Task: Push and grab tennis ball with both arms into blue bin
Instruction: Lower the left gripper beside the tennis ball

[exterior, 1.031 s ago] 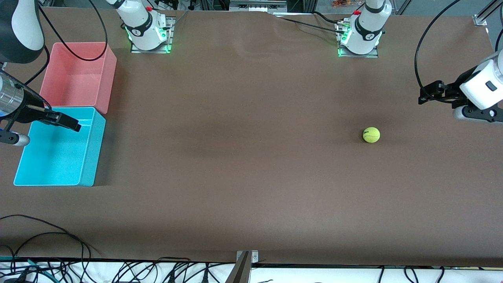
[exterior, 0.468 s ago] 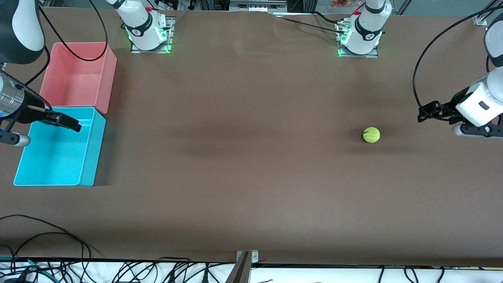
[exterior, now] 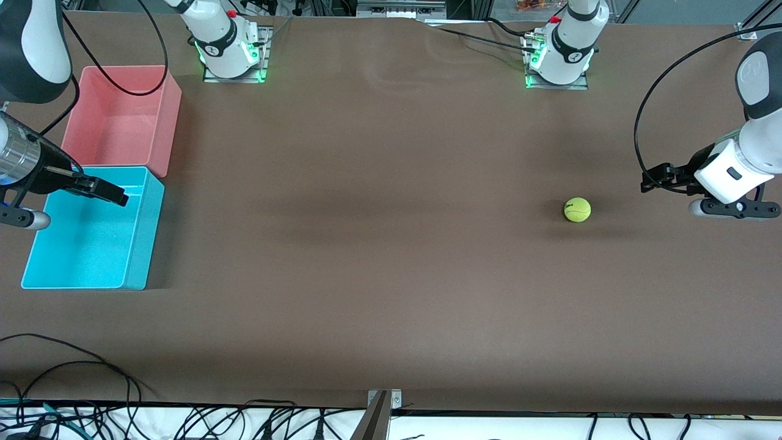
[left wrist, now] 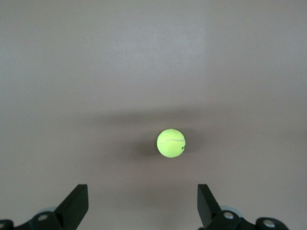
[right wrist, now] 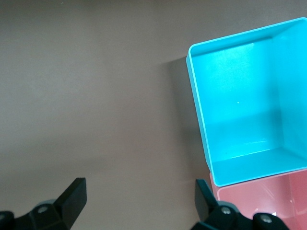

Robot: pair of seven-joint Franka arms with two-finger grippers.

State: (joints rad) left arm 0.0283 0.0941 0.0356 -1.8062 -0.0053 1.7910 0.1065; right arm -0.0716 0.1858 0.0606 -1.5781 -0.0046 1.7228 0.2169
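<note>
Left wrist view — tennis ball [left wrist: 171,143] on table ahead of left tool [left wrist: 142,206], fingers spread, apart from it.

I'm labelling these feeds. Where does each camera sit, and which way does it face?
Front view: high across the table, facing both bases; shows both arms, ball, blue bin, pink bin.
Left wrist view: over the ball, looking down; open left tool shows.
Right wrist view: over table beside the blue bin; open right tool shows.
Shared: front and left wrist, the ball.

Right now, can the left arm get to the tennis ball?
Probably yes. The left gripper is open beside the tennis ball, with only bare table between them.
</note>
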